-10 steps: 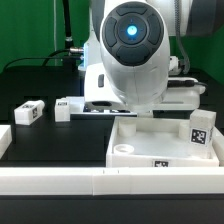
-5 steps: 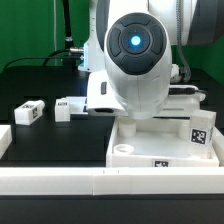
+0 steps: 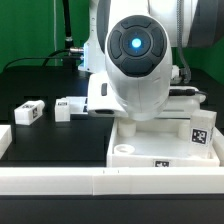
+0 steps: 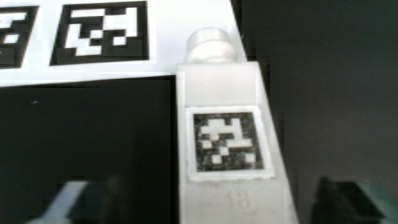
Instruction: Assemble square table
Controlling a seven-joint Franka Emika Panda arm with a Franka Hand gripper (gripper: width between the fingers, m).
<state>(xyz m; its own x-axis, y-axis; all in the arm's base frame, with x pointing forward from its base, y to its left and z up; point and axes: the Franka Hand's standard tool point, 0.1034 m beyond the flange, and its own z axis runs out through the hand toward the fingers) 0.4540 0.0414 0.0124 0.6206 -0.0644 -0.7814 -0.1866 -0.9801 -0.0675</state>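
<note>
The square table top [image 3: 135, 152], white with a raised rim and black-and-white tags, lies at the exterior view's lower right. Two short white tagged legs [image 3: 28, 112] [image 3: 66, 107] lie on the black table at the exterior view's left. The arm [image 3: 135, 60] stands over the top's far edge and hides the gripper there. In the wrist view my gripper [image 4: 210, 205] is open and straddles a third white leg [image 4: 226, 120] that has a tag and a threaded end. One finger [image 4: 68, 200] and the other [image 4: 349, 200] stand apart from the leg's sides.
The marker board [image 4: 89, 35] lies just beyond the leg's threaded end. Long white border rails [image 3: 100, 182] run along the front edge. A green wall and cables stand behind the arm.
The arm dropped a little and shifted slightly toward the exterior view's right between one second and half a second ago. Since then it has held still. The loose legs and the top have not moved.
</note>
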